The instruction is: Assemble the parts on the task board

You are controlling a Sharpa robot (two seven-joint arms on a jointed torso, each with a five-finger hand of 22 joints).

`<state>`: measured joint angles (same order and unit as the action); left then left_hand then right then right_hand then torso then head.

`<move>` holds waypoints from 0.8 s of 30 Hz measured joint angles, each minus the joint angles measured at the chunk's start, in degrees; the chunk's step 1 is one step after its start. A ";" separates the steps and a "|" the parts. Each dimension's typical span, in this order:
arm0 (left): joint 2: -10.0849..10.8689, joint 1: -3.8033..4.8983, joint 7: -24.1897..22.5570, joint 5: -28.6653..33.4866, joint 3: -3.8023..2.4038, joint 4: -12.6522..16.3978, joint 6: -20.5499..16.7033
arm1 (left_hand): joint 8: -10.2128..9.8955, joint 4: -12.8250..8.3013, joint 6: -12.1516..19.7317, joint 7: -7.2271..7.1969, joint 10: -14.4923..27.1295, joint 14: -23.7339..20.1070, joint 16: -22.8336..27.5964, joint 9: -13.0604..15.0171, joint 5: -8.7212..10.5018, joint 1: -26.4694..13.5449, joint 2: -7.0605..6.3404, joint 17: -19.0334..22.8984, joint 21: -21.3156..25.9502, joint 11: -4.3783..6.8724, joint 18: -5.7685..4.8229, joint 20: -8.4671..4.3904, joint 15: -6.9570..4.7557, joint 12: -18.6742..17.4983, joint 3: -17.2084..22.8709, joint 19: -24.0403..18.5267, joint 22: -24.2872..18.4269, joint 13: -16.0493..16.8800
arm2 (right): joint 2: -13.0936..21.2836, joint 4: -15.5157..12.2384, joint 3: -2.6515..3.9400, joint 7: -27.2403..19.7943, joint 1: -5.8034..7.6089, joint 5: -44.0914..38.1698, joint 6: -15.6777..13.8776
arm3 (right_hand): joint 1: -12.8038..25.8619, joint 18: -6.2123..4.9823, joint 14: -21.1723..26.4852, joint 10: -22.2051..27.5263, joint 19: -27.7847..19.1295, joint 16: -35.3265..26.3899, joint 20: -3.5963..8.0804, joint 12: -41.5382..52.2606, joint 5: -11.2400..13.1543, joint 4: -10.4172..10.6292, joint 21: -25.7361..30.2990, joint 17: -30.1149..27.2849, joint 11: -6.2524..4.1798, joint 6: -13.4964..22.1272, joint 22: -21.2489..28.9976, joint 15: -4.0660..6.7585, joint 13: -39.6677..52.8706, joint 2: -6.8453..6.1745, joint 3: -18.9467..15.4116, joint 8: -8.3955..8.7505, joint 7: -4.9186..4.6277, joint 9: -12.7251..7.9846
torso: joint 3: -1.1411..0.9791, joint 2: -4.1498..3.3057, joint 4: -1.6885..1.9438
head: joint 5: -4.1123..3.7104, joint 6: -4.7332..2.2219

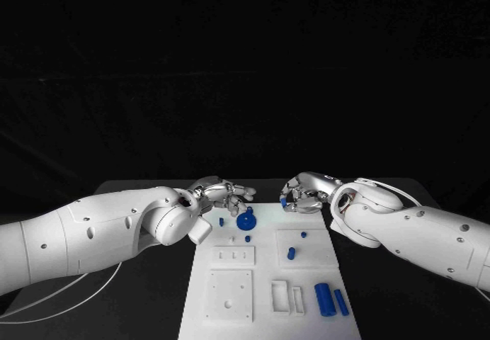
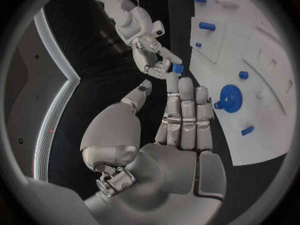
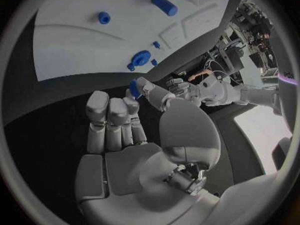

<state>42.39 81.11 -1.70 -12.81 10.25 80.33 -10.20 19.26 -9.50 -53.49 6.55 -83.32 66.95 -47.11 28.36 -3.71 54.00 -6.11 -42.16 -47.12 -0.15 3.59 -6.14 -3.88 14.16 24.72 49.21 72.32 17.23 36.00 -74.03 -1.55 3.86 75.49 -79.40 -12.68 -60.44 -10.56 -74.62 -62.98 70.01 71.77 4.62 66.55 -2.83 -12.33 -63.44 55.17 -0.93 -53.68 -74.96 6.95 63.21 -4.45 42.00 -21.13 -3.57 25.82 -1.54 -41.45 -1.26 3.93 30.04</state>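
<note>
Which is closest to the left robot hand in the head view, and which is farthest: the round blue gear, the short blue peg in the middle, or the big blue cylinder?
From the left robot hand:
1. Round blue gear, right beside it at the board's far end.
2. Short blue peg, mid-board, toward the right.
3. Big blue cylinder, at the near right end.

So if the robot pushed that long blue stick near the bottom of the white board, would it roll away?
Probably. The long blue stick looks round and lies flat on the white board, so a sideways nudge could roll it. It looks stiff, likely hard plastic. A thinner blue piece beside it might stop it.
</note>
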 measured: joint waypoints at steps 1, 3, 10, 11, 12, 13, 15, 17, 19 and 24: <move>-0.30 0.00 1.04 -0.42 0.00 0.09 0.03 | -0.41 0.47 -0.28 -0.28 -0.46 0.63 -1.90 -0.08 0.00 -0.72 -0.14 -0.99 -0.98 0.45 0.01 -0.29 -0.63 1.73 -0.31 0.67 0.23 1.04 | -0.36 -0.57 0.00 0.90 0.02 -0.73 -0.05 | 0.00 -0.01 0.00 0.00 0.00 0.00 0.00 0.00 0.00 0.01 0.00 0.00 0.00 0.00 0.00 0.00 -0.01 0.00 0.32 0.00 0.01 0.00 | 0.04 0.09 -0.03 | 0.08 0.01; -0.58 0.00 2.05 -0.81 0.01 0.21 0.03 | -0.45 0.78 -0.33 -0.33 -0.55 1.19 -3.54 -0.10 0.00 -0.79 -0.08 -1.79 -1.76 0.56 0.01 -0.43 -1.19 3.39 -0.47 1.21 0.42 2.01 | -0.65 -1.19 0.00 1.71 0.04 -1.38 -0.14 | 0.00 -0.01 0.00 0.00 0.00 0.00 0.00 0.00 0.00 0.01 0.00 0.00 0.00 -0.01 0.00 0.00 -0.01 0.00 0.32 0.00 0.01 0.00 | 0.08 0.21 -0.07 | 0.20 0.04; -1.29 -0.01 6.16 -2.66 0.32 1.12 -0.05 | -1.02 2.23 -1.07 -1.07 -0.50 2.17 -9.09 -0.10 0.40 -2.19 -0.98 -3.97 -4.76 1.24 0.01 -0.94 -2.82 10.98 -0.97 2.74 0.87 6.59 | -1.96 -3.43 -0.01 4.17 0.05 -3.42 -0.55 | -0.22 -0.01 -0.01 0.00 0.22 -0.21 0.19 0.00 0.00 0.17 0.00 0.00 0.00 -0.07 0.00 -0.01 -0.05 -0.24 0.97 0.00 0.07 0.00 | 0.25 0.48 -0.02 | 0.49 0.22; -1.31 -0.01 6.63 -2.97 0.32 1.21 -0.07 | -1.02 2.28 -1.15 -1.15 -0.32 2.18 -9.41 -0.10 0.40 -2.32 -1.11 -3.99 -4.78 1.41 0.01 -1.03 -2.97 11.60 -0.93 2.82 0.87 6.97 | -2.12 -3.64 -0.01 4.39 0.05 -3.60 -0.61 | -0.22 -0.01 -0.01 0.00 0.22 -0.21 0.19 0.00 0.00 0.18 0.00 0.00 0.00 -0.08 0.00 -0.01 -0.06 -0.24 1.08 0.00 0.08 0.00 | 0.24 0.49 -0.02 | 0.51 0.22; -1.34 -0.01 7.05 -3.26 0.32 1.27 -0.10 | -1.02 2.58 -1.15 -1.15 -0.18 2.04 -9.47 -0.10 0.40 -2.37 -1.16 -3.99 -4.83 1.56 0.01 -1.03 -3.11 12.07 -0.91 2.82 0.87 7.27 | -2.25 -3.84 -0.01 4.58 0.05 -3.74 -0.65 | -0.22 -0.01 -0.01 0.00 0.22 -0.21 0.19 0.00 0.00 0.08 0.00 0.00 0.00 -0.08 0.00 -0.01 -0.06 -0.24 1.19 0.00 0.08 0.00 | 0.27 0.50 -0.02 | 0.52 0.22; -1.37 -0.01 7.58 -3.66 0.33 1.33 -0.15 | -1.02 2.83 -1.15 -1.15 0.00 2.03 -9.53 -0.10 0.40 -2.57 -1.36 -3.99 -5.05 1.73 0.01 -1.03 -3.11 12.48 -0.95 2.82 0.87 7.47 | -2.40 -4.10 -0.01 4.81 0.05 -3.91 -0.68 | -0.22 -0.01 -0.01 0.00 0.22 -0.21 0.19 0.00 0.00 0.08 0.00 -0.01 0.00 -0.08 0.00 -0.01 -0.06 -0.24 1.19 0.00 0.08 0.00 | 0.28 0.50 -0.02 | 0.54 0.20; -1.45 -0.01 8.33 -4.24 0.34 1.33 -0.26 | -1.30 3.27 -1.15 -1.15 0.48 2.03 -9.91 -0.10 0.40 -2.92 -1.71 -3.97 -5.20 1.83 0.00 -1.03 -3.11 13.21 -0.98 2.82 0.83 7.92 | -2.57 -4.58 -0.01 5.09 0.05 -4.14 -0.73 | -0.22 -0.01 -0.01 0.00 0.22 -0.21 0.19 0.00 0.01 0.08 0.00 -0.01 0.00 -0.09 0.00 -0.01 -0.06 -0.24 1.20 0.00 0.09 0.00 | 0.27 0.49 -0.03 | 0.62 0.19; -1.56 -0.01 9.16 -4.89 0.34 1.33 -0.47 | -1.33 3.77 -1.15 -1.15 0.78 1.98 -9.91 -0.10 0.40 -3.43 -1.83 -3.88 -5.23 1.64 0.00 -1.03 -3.16 13.79 -0.89 2.82 0.74 8.20 | -2.70 -5.09 -0.01 5.37 0.05 -4.37 -0.78 | -0.22 -0.01 -0.01 0.00 0.22 -0.21 0.19 0.00 0.01 0.11 0.00 -0.01 0.00 -0.09 0.00 -0.01 -0.06 -0.24 1.22 0.00 0.09 0.00 | 0.28 0.49 -0.07 | 0.69 0.19; -1.62 -0.01 9.79 -5.42 0.34 1.33 -0.68 | -1.33 4.09 -1.15 -1.15 1.36 1.83 -9.91 -0.10 0.40 -3.52 -1.76 -3.69 -5.23 1.59 0.00 -1.03 -3.31 14.19 -0.78 2.82 0.60 8.47 | -2.76 -5.48 -0.01 5.57 0.05 -4.54 -0.81 | -0.22 -0.01 -0.01 0.00 0.30 -0.21 0.10 0.00 0.01 0.23 0.00 -0.01 0.00 -0.10 0.00 -0.01 -0.06 -0.24 1.35 0.00 0.10 0.00 | 0.27 0.48 -0.09 | 0.77 0.25; -1.67 -0.01 10.92 -6.38 0.34 1.28 -1.15 | -1.63 5.12 -1.14 -1.16 2.59 1.38 -10.18 -0.10 0.40 -3.87 -1.40 -3.22 -5.64 1.55 -0.01 -1.03 -3.27 14.87 -0.39 2.82 0.36 8.72 | -2.78 -6.51 -0.01 5.91 0.05 -4.80 -0.81 | -0.22 -0.01 -0.01 0.00 0.30 -0.21 0.10 0.00 0.17 0.09 0.00 -0.01 0.00 -0.13 0.00 -0.01 -0.06 -0.24 1.51 0.00 0.13 0.00 | 0.25 0.43 -0.14 | 0.85 0.40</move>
<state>40.72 81.11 9.21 -19.18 10.59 81.61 -11.35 17.63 -4.38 -54.64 5.40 -80.73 68.33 -57.28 28.26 -3.31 50.13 -7.51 -45.38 -52.76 1.40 3.58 -7.16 -7.15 29.04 24.33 52.03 72.67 25.95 33.23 -80.54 -1.57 9.78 75.54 -84.20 -13.49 -60.66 -10.57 -74.64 -62.98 70.32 71.56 4.72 66.54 -2.66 -12.24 -63.44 55.15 -0.92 -53.82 -74.96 6.94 63.16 -4.70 43.51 -21.13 -3.44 25.81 -1.29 -41.02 -1.40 4.77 30.44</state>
